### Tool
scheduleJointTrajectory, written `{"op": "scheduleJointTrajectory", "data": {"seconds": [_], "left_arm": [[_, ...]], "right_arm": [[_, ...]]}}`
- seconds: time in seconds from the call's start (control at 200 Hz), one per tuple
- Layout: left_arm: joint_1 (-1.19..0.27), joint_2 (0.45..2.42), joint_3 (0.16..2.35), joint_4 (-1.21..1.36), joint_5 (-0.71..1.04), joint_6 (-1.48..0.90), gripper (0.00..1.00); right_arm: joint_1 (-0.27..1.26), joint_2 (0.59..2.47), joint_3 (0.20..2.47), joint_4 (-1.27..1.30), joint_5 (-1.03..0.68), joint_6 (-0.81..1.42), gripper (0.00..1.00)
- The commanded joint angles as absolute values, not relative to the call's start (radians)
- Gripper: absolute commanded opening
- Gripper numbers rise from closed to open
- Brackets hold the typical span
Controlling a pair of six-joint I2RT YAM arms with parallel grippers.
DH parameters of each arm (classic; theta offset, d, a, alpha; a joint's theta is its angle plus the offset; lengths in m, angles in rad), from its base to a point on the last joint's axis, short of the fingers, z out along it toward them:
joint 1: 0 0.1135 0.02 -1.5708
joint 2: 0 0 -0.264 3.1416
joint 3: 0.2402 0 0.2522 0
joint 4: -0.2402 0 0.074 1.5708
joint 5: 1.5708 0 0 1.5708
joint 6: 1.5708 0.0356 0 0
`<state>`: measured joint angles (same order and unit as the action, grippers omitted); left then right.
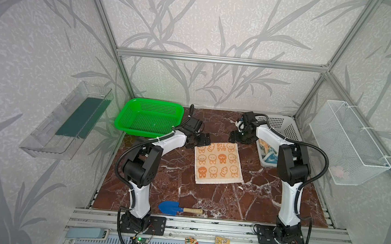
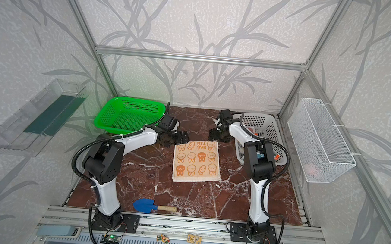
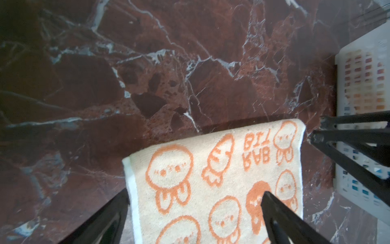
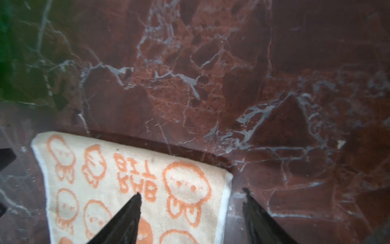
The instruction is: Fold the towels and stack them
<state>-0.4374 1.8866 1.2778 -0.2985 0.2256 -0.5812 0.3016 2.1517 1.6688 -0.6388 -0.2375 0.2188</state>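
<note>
The orange-bunny towel (image 1: 218, 163) lies flat on the table (image 1: 172, 181), its 2 far corners straddled by the parted jaws of the left gripper (image 3: 196, 193) and right gripper (image 4: 191, 192), so the 1st fold likely needs both to pinch together

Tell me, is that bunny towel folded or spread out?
Spread out, it seems: the orange bunny towel lies flat, square, pattern up, no flap visible.

In both top views the right arm (image 1: 292, 164) (image 2: 258, 162) covers part of the white basket (image 1: 279, 122) (image 2: 257, 123), so the cloths (image 1: 267, 155) inside show only partly. In both wrist views the picture edge cuts off the orange bunny towel (image 3: 211, 169) (image 4: 105, 179). The pink thing (image 1: 337, 172) in the wire basket (image 1: 347, 140) is too blurred to name.
</note>
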Motion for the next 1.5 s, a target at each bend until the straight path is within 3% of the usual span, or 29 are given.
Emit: {"op": "scheduleJointTrajectory", "data": {"seconds": [0.0,0.54,0.86,1.005,1.324,1.499], "left_arm": [[-0.435,1.835,1.242,-0.287,0.218,-0.566,0.99],[-0.435,1.839,1.208,-0.272,0.211,-0.556,0.99],[-0.426,1.965,1.398,-0.502,0.146,-0.435,0.98],[-0.419,2.008,1.453,-0.535,0.154,-0.407,0.94],[-0.393,2.097,1.528,-0.58,0.177,-0.359,0.73],[-0.39,2.127,1.55,-0.586,0.147,-0.353,0.7]], "right_arm": [[0.294,2.186,1.715,-0.7,-0.167,0.182,0.67],[0.295,2.271,1.753,-0.701,-0.186,0.169,0.34],[0.296,2.268,1.73,-0.696,-0.198,0.176,0.06],[0.296,2.27,1.73,-0.694,-0.205,0.178,0.01],[0.296,2.274,1.729,-0.693,-0.207,0.175,0.0],[0.296,2.277,1.726,-0.688,-0.214,0.178,0.0]]}}
